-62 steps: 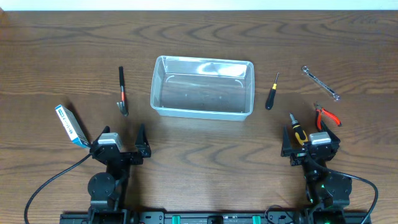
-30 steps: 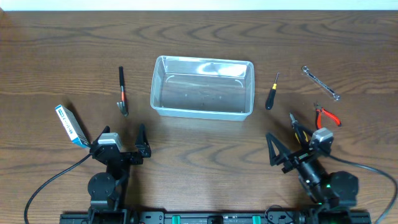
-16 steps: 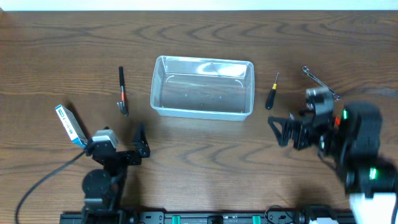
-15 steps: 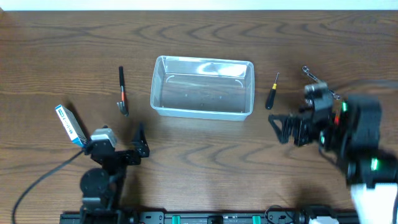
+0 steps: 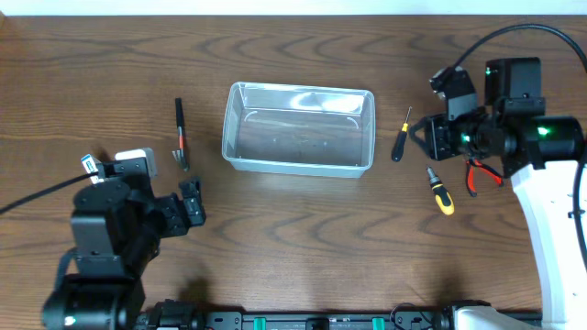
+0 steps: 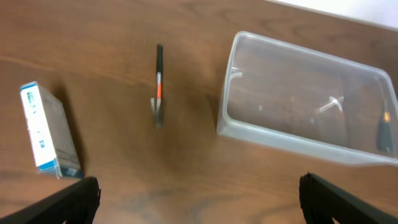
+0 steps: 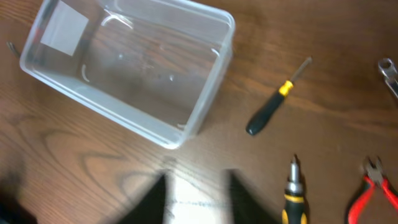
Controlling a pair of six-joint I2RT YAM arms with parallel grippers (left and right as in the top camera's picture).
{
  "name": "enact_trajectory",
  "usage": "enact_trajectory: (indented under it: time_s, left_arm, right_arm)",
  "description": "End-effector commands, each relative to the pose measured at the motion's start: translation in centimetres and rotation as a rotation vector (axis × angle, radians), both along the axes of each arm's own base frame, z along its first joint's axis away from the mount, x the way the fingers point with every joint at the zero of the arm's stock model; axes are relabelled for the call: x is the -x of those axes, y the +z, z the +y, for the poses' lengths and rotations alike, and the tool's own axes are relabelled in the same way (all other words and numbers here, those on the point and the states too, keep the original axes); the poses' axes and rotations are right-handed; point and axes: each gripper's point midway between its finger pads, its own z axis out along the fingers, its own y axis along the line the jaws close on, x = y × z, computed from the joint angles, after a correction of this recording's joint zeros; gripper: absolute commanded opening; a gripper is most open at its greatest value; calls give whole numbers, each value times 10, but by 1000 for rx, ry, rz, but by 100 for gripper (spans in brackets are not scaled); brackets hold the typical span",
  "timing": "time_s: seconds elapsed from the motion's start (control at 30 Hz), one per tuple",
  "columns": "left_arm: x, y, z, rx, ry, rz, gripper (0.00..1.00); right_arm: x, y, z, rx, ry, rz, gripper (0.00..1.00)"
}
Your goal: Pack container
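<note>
The container stood upright at the middle of the table, toward the far edge, with nothing inside it.

The left gripper hung over the near left part of the table. Its fingers were spread wide and held nothing (bare wood showed between them). Ahead of it lay a black tool with an orange band, just left of the container and not touching it. A blue-and-white box lay further left on the wood.

The right gripper hovered above the table to the right of the container, over the loose tools. In the wrist view both of its prongs were blurred. They stood fairly close together with a strip of wood visible between them, and nothing was held. How far they were closed could not be told with certainty.

A small black screwdriver lay just right of the container, apart from it. A yellow-and-black screwdriver lay nearer the front, with red pliers beside it. One end of a wrench showed at the edge of the right wrist view.
</note>
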Motion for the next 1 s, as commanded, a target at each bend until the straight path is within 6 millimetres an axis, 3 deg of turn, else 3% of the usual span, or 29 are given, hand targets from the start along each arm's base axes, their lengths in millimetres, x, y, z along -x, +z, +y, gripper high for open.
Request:
enact_trajectory:
  time_s: [0.0, 0.2, 0.4, 0.6, 0.97]
  left_arm:
    - [8, 28, 0, -14, -19, -43, 98]
    - [11, 26, 0, -15, -19, -21, 98]
    - [11, 0, 0, -18, -19, 116, 98]
    - [6, -12, 0, -19, -20, 182, 98]
    - [5, -14, 0, -19, -20, 191, 98]
  right_arm:
    - [-2, 5, 20, 4, 25, -17, 1]
    - [-8, -11, 60, 68, 116, -25, 1]
    - [-13, -61, 88, 100, 185, 97, 1]
    - [-34, -105, 83, 187, 174, 141, 1]
    - [-42, -142, 76, 277, 216, 181, 1]
